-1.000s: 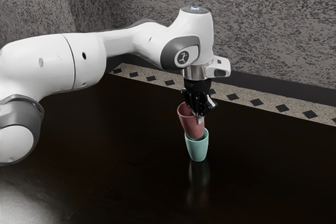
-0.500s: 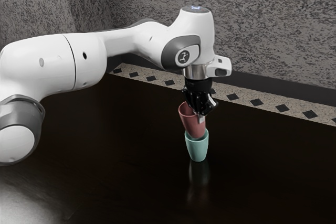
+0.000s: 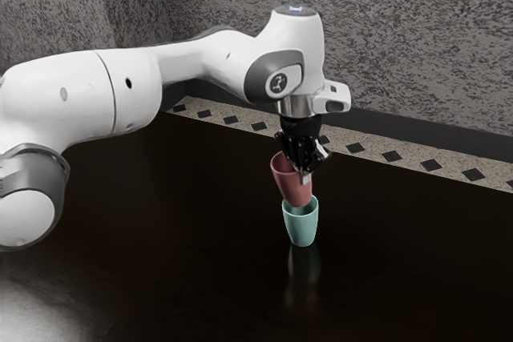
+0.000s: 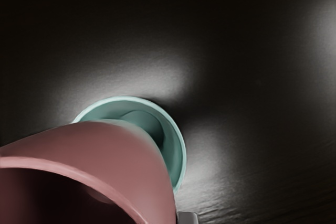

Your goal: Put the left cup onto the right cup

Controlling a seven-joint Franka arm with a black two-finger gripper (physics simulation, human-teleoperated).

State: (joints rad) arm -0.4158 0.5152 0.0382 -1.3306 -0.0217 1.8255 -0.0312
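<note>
Pink cup (image 3: pixel 291 183) up off the bench, tilted, mouth leaning toward the exterior view's left, base down at the mouth of the teal cup (image 3: pixel 300 223); cannot tell whether seated inside or just touching the rim. Teal cup upright on the dark bench (image 3: pixel 160 238), faint reflection beneath it. Black gripper (image 3: pixel 303 164) clamped on the pink cup's wall at the raised side of its rim, fingers close together, pointing down.

Seen from the wrist: pink cup (image 4: pixel 94 171) large and close under the hand; teal cup (image 4: pixel 176 145) partly covered by it, rim and hollow interior showing past the pink wall; glossy bench (image 4: pixel 236 51) around, with pale patches of glare.

White arm (image 3: pixel 160 78) reaching in from the exterior view's left; behind the bench a pale strip (image 3: pixel 373 152) with black squares, then a grey speckled wall (image 3: pixel 401 30).
</note>
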